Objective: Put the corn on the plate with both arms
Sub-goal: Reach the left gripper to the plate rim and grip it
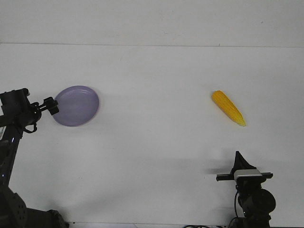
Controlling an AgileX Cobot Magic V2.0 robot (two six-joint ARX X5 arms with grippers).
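Observation:
The lavender plate (78, 105) lies on the white table at the left. My left gripper (51, 106) is at the plate's left rim, its fingers open above the table. The yellow-orange corn (228, 108) lies on the table at the right, its pointed tip towards the near right. My right gripper (237, 159) is low near the front edge, well short of the corn, with its fingers together in a single point and nothing in them.
The white table (156, 142) runs to a far edge line near the top of the view. Nothing else stands on it. The left arm's body (14, 111) is at the left edge and the right arm's camera block (247, 175) at the bottom right.

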